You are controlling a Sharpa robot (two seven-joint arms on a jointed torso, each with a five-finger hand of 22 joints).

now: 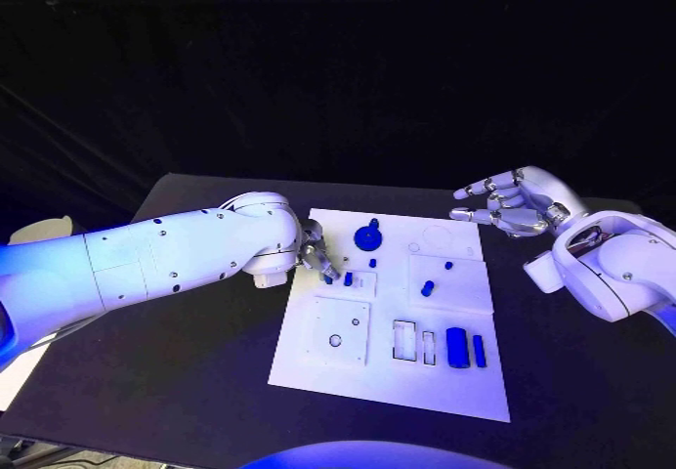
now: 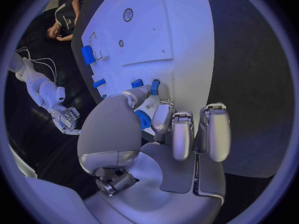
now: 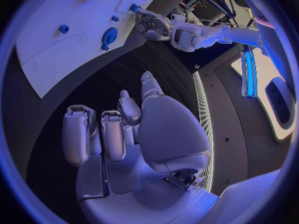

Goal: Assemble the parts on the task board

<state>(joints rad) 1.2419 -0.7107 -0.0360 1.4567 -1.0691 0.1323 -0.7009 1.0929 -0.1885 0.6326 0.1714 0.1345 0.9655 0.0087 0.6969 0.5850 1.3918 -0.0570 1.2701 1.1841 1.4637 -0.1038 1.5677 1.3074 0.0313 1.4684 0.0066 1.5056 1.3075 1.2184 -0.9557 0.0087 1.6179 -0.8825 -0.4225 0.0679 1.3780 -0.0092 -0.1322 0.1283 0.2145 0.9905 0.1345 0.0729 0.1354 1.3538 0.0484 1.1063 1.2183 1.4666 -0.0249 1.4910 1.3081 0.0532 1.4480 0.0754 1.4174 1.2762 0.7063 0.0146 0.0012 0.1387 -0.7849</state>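
I see the white task board (image 1: 353, 366) lying mid-table on the black table (image 1: 184, 391), blue parts (image 1: 456, 347) scattered across it and a blue round part (image 1: 367, 236) near its far edge. My left hand (image 1: 316, 256) reaches over the board's left edge, fingertips touching a small blue part (image 2: 154, 87). My right hand (image 1: 513, 203) hovers off the board's far right corner, fingers apart and holding nothing.

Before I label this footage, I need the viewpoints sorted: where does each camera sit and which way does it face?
Head view: on the robot's head, looking down at the task board; both arms enter, left hand at the board's edge, right hand above the table.
Left wrist view: behind the left hand, facing the board.
Right wrist view: behind the right hand, facing the board.
Shared: both wrist views show the round blue part.
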